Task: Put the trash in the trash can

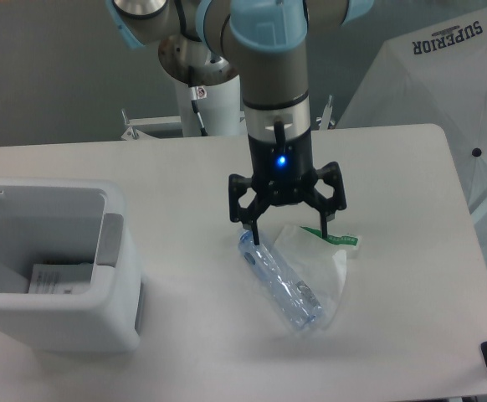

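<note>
From the fixed camera, our only view, we saw the pincer [289, 234] hanging at a tilt from the arm with its two fingers spread wide and nothing between them. Seen from the camera, it stood over the upper end of the bottle [280, 280], the left fingertip [253, 238] close to that end and the right one near the green strip of the bag [317, 255]. We judged that it was spread this way so as to straddle the bottle's width and close across it; the tips were still well above the desk [394, 167].

The bottle lay flat on the desk, its long axis running diagonally from upper left, under the pincer, down to lower right, toward the desk's near edge. We could not make out for certain which end carried the cap. The bag lay flat just beside and partly under the bottle on its right, with the green strip at its far edge, so we thought a grasp here might catch both pieces or drag the bag along.

The trash can [51, 314] stood well apart at the left of the desk, open side up, with some paper already inside. Neither piece of trash was in it yet.
</note>
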You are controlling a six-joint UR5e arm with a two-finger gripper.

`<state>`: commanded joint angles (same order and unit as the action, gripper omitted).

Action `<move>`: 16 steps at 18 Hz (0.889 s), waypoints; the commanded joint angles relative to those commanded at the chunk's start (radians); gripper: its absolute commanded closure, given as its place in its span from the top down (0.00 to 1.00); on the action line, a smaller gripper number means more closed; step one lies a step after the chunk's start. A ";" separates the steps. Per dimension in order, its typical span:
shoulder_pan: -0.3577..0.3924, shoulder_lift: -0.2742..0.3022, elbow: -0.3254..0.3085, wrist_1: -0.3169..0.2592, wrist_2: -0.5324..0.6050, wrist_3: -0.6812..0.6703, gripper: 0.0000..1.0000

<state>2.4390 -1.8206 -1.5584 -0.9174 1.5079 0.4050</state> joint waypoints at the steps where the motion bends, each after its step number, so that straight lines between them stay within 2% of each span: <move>1: -0.002 -0.017 -0.011 0.008 0.003 -0.003 1.00; 6: -0.023 -0.064 -0.072 0.022 0.000 -0.052 1.00; 9: -0.022 -0.127 -0.054 0.020 0.005 -0.083 1.00; 16: 0.014 -0.230 -0.005 0.020 0.006 -0.169 1.00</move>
<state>2.4528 -2.0508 -1.5632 -0.8974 1.5140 0.2365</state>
